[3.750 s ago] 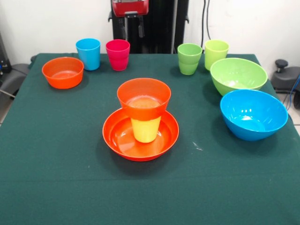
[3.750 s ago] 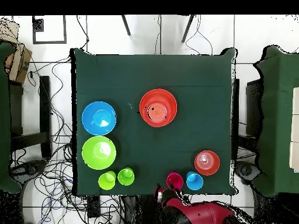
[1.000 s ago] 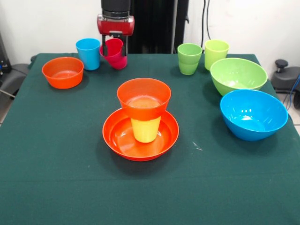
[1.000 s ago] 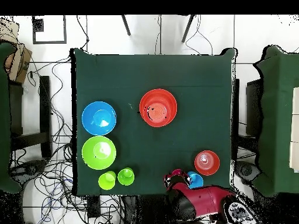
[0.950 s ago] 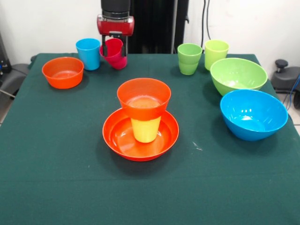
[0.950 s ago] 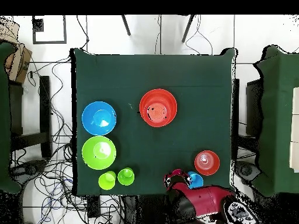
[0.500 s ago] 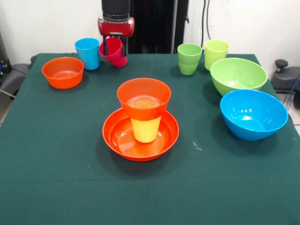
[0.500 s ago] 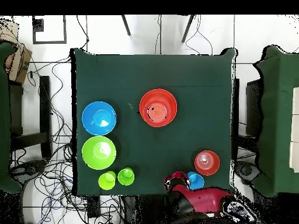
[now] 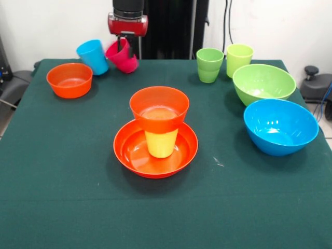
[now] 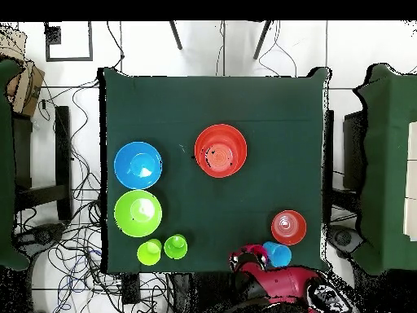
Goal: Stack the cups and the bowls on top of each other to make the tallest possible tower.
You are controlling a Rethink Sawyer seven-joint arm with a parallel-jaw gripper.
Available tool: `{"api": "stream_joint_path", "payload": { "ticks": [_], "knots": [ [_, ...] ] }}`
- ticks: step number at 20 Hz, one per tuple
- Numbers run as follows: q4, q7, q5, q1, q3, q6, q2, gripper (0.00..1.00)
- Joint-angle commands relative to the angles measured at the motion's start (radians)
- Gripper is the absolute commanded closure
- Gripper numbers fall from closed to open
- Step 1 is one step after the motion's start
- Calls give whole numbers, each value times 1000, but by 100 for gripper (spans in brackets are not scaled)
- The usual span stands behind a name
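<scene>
My gripper [image 9: 128,51] is shut on the rim of the pink cup [image 9: 118,58] at the table's far edge and holds it tilted, just off the cloth. The sky blue cup [image 9: 92,56] beside it leans away, touching the pink one. In the overhead view the pink cup [image 10: 247,259] and blue cup [image 10: 277,253] lie against my arm [image 10: 285,285]. The tower [image 9: 158,124] stands mid-table: a wide orange bowl [image 9: 132,155], a yellow cup [image 9: 161,143], and a small orange bowl [image 9: 158,108] on top. It also shows in the overhead view [image 10: 221,151].
A second small orange bowl [image 9: 69,79] sits far left. A light green cup [image 9: 209,65] and a yellow-green cup [image 9: 239,58] stand far right, with the lime green bowl [image 9: 263,83] and blue bowl [image 9: 280,126] in front of them.
The gripper came down from the drawn-back position, took the pink cup by its rim and has lifted and tilted it. The blue cup has been pushed over and now leans left.
</scene>
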Motion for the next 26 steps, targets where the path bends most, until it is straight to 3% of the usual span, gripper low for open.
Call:
{"api": "stream_joint_path", "payload": {
  "ticks": [1,4,14,22,26],
  "knots": [
    [-25,100,13,63,13,-109,-8,100],
    [-9,93,-4,18,84,-48,-46,100],
    [3,108,9,43,50,-89,-22,100],
    [50,102,7,20,84,-28,-103,100],
    [122,94,27,-27,159,51,-213,100]
  ]
}}
